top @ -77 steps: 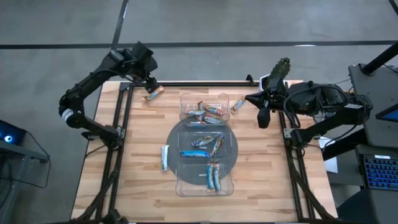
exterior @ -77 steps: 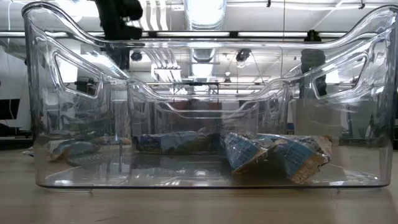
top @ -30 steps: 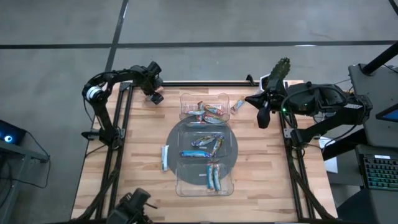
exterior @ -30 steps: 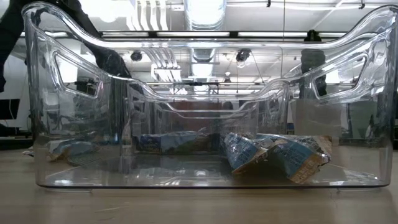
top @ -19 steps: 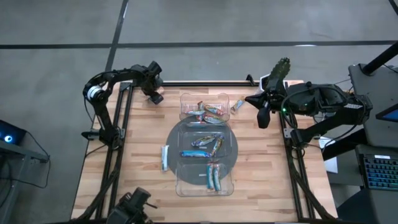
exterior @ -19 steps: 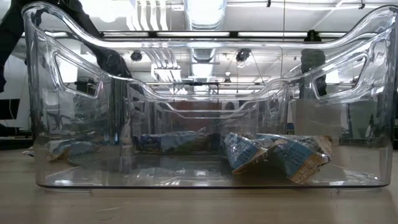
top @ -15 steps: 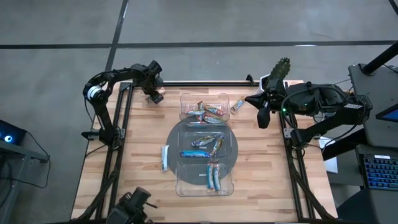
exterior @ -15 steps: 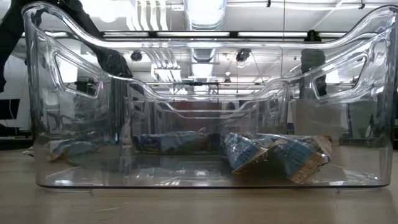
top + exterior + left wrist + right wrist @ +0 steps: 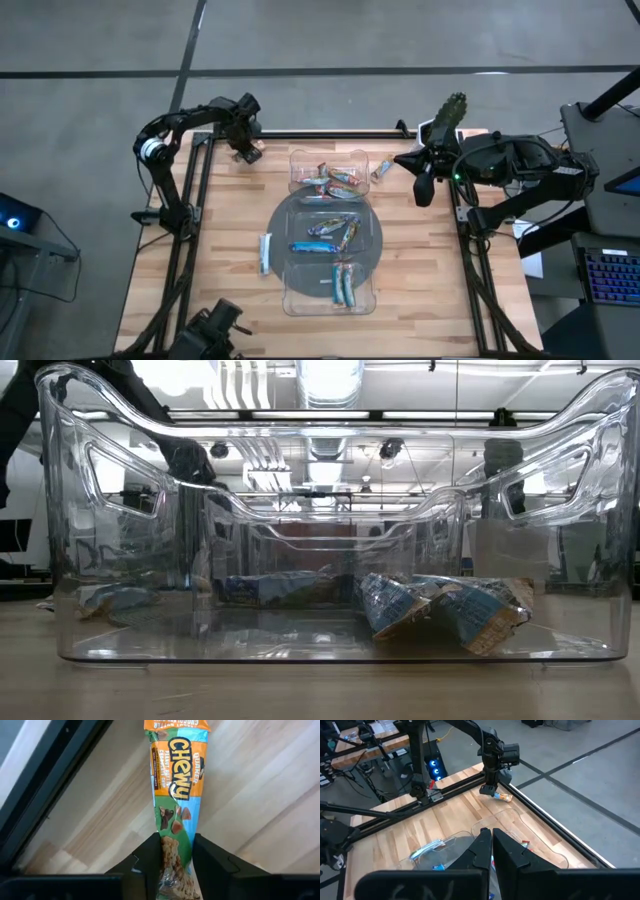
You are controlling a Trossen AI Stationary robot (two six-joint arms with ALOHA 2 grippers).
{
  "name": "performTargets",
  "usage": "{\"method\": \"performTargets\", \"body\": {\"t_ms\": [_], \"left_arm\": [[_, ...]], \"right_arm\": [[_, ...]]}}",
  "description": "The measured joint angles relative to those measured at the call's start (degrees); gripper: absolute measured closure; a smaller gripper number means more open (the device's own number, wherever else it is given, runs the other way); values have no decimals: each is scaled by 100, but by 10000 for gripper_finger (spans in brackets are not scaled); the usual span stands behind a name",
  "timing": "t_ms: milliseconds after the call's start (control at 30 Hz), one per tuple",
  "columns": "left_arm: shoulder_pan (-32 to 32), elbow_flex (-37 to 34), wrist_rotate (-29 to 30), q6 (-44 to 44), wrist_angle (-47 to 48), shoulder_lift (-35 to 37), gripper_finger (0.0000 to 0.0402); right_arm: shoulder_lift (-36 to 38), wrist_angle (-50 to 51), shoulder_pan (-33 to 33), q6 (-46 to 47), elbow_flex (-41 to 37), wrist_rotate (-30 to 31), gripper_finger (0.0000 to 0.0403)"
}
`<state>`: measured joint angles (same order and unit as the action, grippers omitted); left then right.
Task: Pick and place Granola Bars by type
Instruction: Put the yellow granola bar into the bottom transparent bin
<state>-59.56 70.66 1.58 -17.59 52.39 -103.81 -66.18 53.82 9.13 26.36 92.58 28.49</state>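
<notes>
The bar [image 9: 176,805] at the centre of the left wrist view wears a wrapper of orange, light blue and green, with yellow letters outlined in dark blue and brown chocolate pieces printed low down. The left pincer [image 9: 176,870] pinching it is black. The bench [image 9: 220,250] is pale blond wood with darker streaks, edged by a black frame [image 9: 185,240]. In the middle of the high view, a clear tray [image 9: 300,300] holds blue and orange-brown bars [image 9: 330,232]. A light blue bar [image 9: 265,253] lies at centre left. The floor [image 9: 90,60] is grey.
</notes>
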Motion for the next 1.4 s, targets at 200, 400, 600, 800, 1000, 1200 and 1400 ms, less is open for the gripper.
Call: {"method": "performTargets", "body": {"t_ms": [200, 400, 600, 800, 1000, 1200, 1400], "left_arm": [[1, 514, 0, -25, 640, 2, 314], [4, 1407, -64, -58, 1664, 12, 315], [85, 2079, -1032, 150, 2071, 494, 315], [391, 2244, -1365, 646, 1939, 1347, 315], [1013, 2226, -1615, 835, 1861, 2161, 315], [1638, 2220, -2075, 1370, 1132, 2869, 315], [2067, 2218, -2275, 2009, 169, 3470, 315]], "right_arm": [[-1, 2, 0, -86, 0, -2, 394], [0, 2, 0, -129, -1, -7, 394], [-1, 2, 0, -329, -2, -44, 394], [-1, 2, 0, -411, -1, -49, 394], [-1, 0, 0, -584, 0, -201, 394], [1, -13, 0, -647, -2, -309, 394], [1, -22, 2, -662, -2, -369, 394]]}}
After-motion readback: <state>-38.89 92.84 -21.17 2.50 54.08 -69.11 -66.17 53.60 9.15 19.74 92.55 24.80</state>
